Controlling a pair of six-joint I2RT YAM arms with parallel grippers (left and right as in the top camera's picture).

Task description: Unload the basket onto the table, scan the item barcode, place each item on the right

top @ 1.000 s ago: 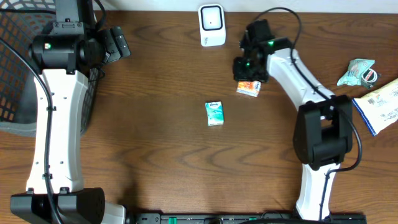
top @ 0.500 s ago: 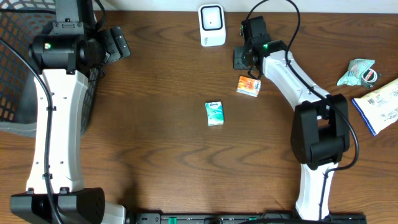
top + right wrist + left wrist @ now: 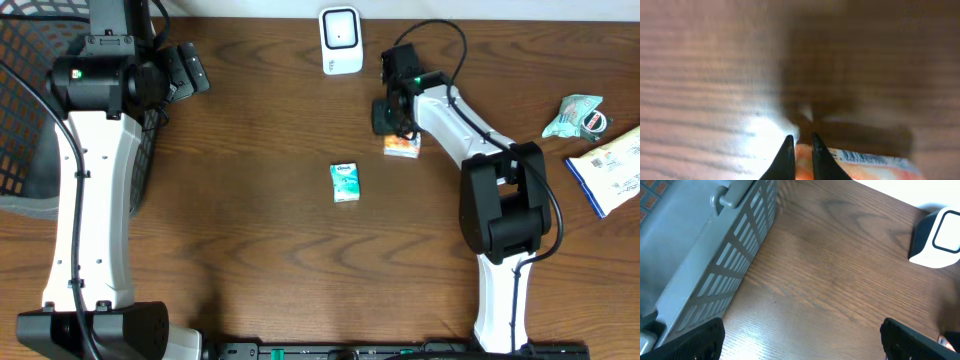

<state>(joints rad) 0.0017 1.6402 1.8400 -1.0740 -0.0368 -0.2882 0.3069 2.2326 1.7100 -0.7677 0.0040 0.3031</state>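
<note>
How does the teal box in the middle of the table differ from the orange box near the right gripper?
The teal box lies alone in the open; the orange box lies right at the right gripper. The teal box's long side runs away from the robot, the orange box's crosswise. Both are small packs lying flat on the table.

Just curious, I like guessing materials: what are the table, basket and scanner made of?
Table looks like wood or wood-look laminate: brown grain lines, dull sheen. Basket probably plastic: grey moulded slotted wall, matt. Scanner likely plastic: smooth white shell, slightly glossy.
</note>
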